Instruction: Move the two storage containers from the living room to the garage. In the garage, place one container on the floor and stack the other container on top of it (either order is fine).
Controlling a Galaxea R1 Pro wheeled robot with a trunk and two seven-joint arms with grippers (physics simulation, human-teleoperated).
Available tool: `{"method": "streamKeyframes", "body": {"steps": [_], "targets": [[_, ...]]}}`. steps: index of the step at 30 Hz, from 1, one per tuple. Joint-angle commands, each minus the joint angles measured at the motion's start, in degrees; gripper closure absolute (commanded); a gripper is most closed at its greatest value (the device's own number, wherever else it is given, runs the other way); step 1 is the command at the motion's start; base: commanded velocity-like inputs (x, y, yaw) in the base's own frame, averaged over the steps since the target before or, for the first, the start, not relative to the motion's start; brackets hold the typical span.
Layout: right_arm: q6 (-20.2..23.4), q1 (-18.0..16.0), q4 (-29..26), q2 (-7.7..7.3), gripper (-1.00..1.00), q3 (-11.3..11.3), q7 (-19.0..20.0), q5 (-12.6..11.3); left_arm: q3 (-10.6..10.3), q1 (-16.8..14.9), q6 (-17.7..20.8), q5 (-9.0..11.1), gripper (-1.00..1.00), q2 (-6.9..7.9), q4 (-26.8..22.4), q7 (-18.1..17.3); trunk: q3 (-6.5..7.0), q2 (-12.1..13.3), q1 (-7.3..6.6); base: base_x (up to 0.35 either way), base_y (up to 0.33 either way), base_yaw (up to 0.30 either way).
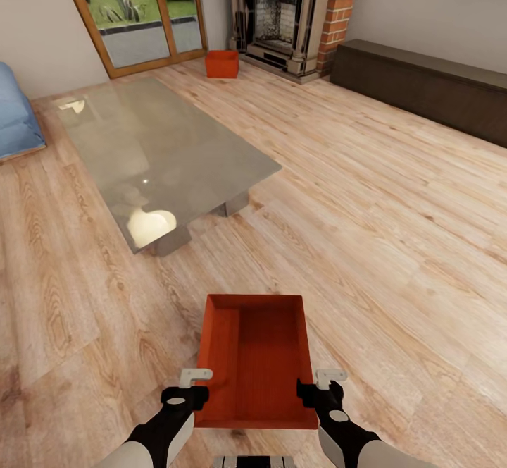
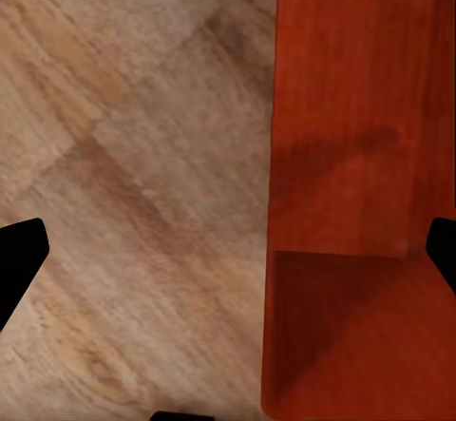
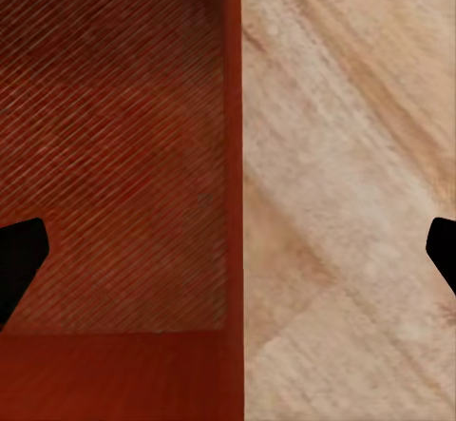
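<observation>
Head view, lower centre: a lidless orange-red rectangular plastic bin with tapered walls (image 1: 257,362) sits open side up between the two arms, over the light wood-plank floor (image 1: 394,228). Whether it rests on the planks or is lifted clear cannot be told from this angle.

Left gripper (image 1: 196,388): at the bin's left wall near the closest corner. In the left wrist view the gripper (image 2: 228,250) has its two dark fingertips wide apart, the bin's (image 2: 361,202) wall standing between them, one tip over the planks (image 2: 133,155) and the other over the bin's inside. Jaws spread, straddling the wall; contact with it is not visible.

Right gripper (image 1: 318,385): mirrored, at the bin's right wall near the closest corner. In the right wrist view the gripper (image 3: 228,250) likewise has fingertips far apart, with the bin's (image 3: 114,155) rim running between them, one tip above the bin's ribbed inside and one above the floor (image 3: 351,202). Open, astride the wall, no visible pinch.

Second orange-red bin (image 1: 222,63): upper centre-left of the head view, on the planks, well apart from both grippers, between the wood-framed glass door (image 1: 137,13) and the brick fireplace (image 1: 289,13).

Grey glass-topped low table (image 1: 155,151): left of centre, between the two bins.
</observation>
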Motion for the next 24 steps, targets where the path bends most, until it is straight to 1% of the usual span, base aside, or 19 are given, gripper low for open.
{"method": "streamKeyframes", "body": {"steps": [1, 24], "targets": [[-0.1, 0.0, 0.1, 0.01, -1.0, 0.3, -0.3, -0.1, -0.2, 0.0, 0.4, -0.2, -1.0, 0.0, -0.1, 0.3, -0.22, -0.4, 0.22, 0.0, 0.0, 0.0], [-0.1, 0.0, 0.1, -0.08, -1.0, 0.3, -0.3, -0.1, -0.1, 0.0, 0.6, -0.1, -1.0, 0.09, -0.1, 0.3, -4.35, -9.7, 5.27, 0.0, 0.0, 0.0]]}}
